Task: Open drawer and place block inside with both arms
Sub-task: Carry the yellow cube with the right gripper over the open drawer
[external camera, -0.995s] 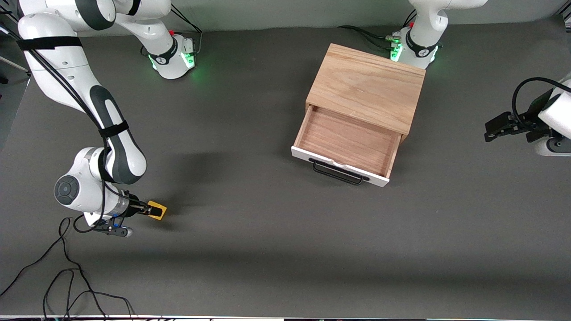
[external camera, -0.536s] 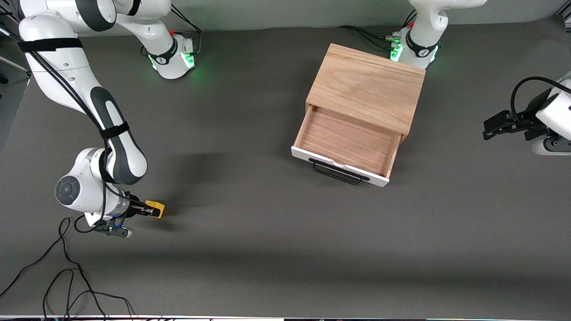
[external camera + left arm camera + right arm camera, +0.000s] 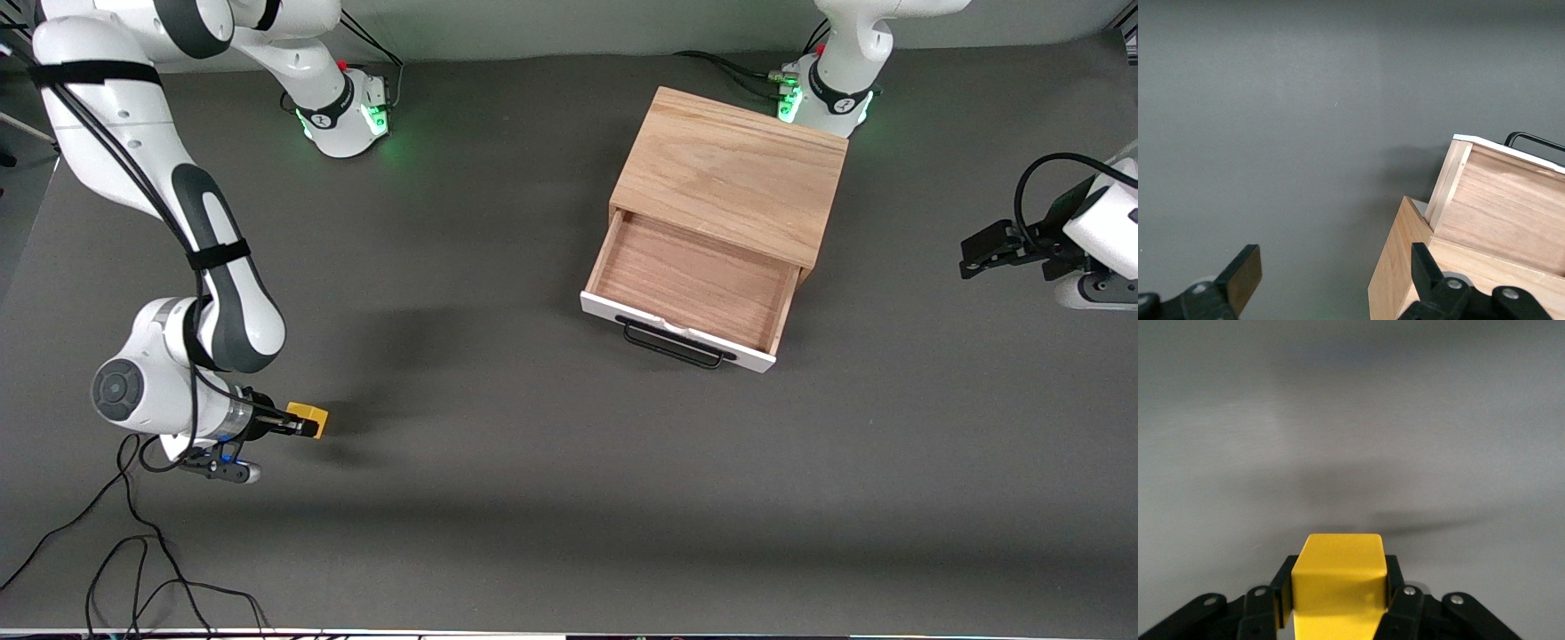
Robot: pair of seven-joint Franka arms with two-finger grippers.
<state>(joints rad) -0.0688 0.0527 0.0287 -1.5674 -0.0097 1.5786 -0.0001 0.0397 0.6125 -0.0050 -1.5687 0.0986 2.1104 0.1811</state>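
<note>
The right gripper (image 3: 300, 426) has its jaws closed on the block (image 3: 310, 418), the small yellow cube, and in the right wrist view the block (image 3: 1338, 577) sits squarely between the two black fingers (image 3: 1283, 590), which press on its two side faces. This pair is low over the table (image 3: 498, 498), at the right arm's end of it and toward the edge nearest to the front camera; the block is lifted clear of the surface. The drawer (image 3: 689, 284) stands pulled out of the cabinet (image 3: 733, 173), and its wooden floor looks bare, with the white front panel and the black handle (image 3: 673, 346) turned toward the front camera. The relation that matters for the coming move is this: the drawer lies well apart from the held block, toward the left arm's end of the table and a little farther from the front camera, so the right arm must carry the block across the middle of the table and somewhat toward the bases. In my judgement the block must also rise above the drawer's side wall and front panel before it goes down inside. The left gripper (image 3: 978, 252) waits in the air near the table edge at the left arm's end, its jaws spread wide and holding nothing, with the cabinet (image 3: 1405, 267) beside it in the left wrist view; it is nearer to the drawer, but it has no block
</note>
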